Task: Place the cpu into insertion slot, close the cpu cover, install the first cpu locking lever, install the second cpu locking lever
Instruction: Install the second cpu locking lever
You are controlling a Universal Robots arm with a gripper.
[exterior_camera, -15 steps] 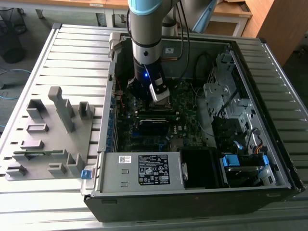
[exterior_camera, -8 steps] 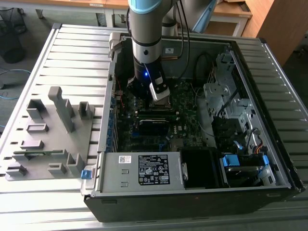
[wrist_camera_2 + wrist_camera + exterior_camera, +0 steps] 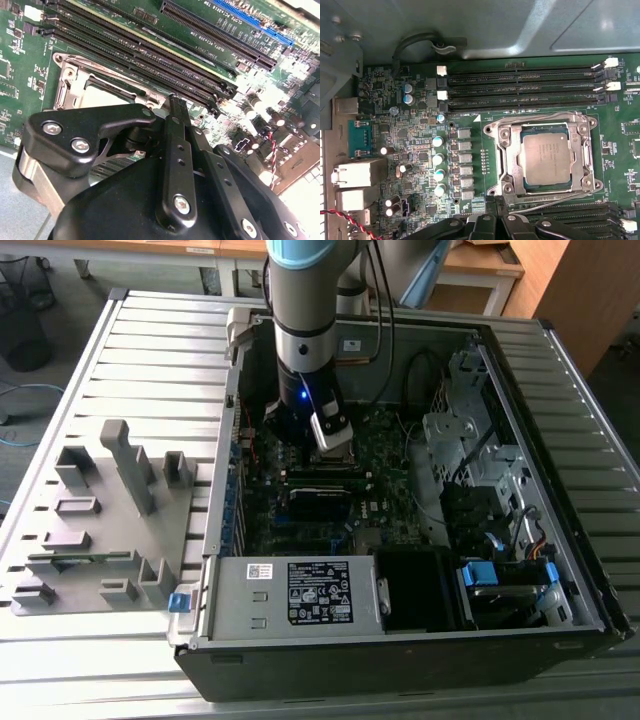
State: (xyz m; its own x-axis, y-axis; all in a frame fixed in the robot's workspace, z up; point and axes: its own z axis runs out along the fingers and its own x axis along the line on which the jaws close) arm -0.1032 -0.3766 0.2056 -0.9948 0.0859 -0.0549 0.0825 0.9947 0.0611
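Already seated: cpu (image 3: 546, 160) lies flat in socket, silver lid showing through window of cpu cover (image 3: 587, 150), which looks down over it. Gripper (image 3: 172, 102) hangs just off socket's 6 o'clock edge in first wrist view; jaws pinched together, apparently holding nothing. Locking levers probably thin, stiff, springy wire: take near hooked tip. Chip light, underside fragile.

Arm (image 3: 303, 300): grey cylindrical casing with a light-blue joint cap and a silver ring at the wrist. A lit blue lamp (image 3: 303, 393) is noted on the black wrist section. A black cable (image 3: 385, 315) is routed alongside. Claw (image 3: 175, 107): matte black linkage bars, fastened with silver hex-socket screws (image 3: 80, 145).
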